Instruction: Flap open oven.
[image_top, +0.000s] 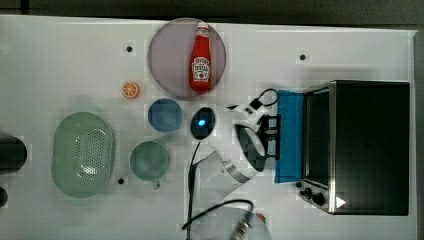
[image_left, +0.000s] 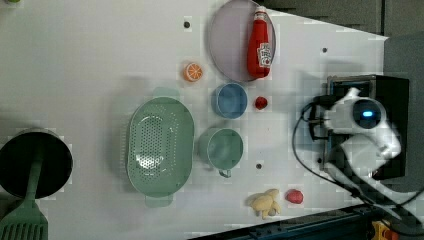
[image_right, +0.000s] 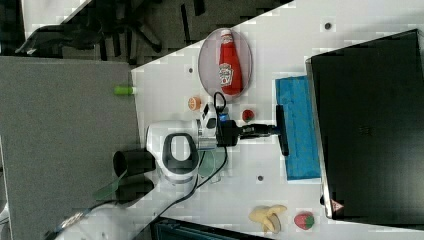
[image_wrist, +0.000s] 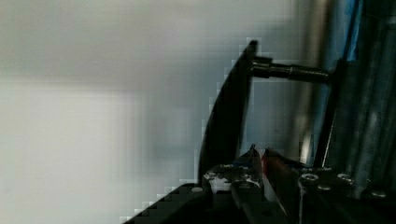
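Top view: oven (image_top: 370, 145) sat at worktop's right edge, blue door (image_top: 291, 135) already swung out, gripper (image_top: 270, 136) at its bar handle. Right view: gripper (image_right: 270, 130) met handle (image_right: 282, 131) mid-bar; closing step underway. Wrist view: fingers' spread — can't tell. Next, prob.: swing door fully shut w/o slipping.

Quick tally for you on the counter (image_left: 75, 60): one oven (image_top: 370, 145), one ketchup bottle (image_left: 260, 42) on one plate (image_left: 227, 45), one orange half (image_left: 193, 72), one green colander (image_left: 160, 145), one blue bowl (image_left: 230, 100), one green cup (image_left: 222, 148), one banana (image_left: 264, 202), two small red fruits (image_left: 260, 103) (image_left: 294, 196), one dark pot (image_left: 32, 162), and one green spatula (image_left: 22, 222).
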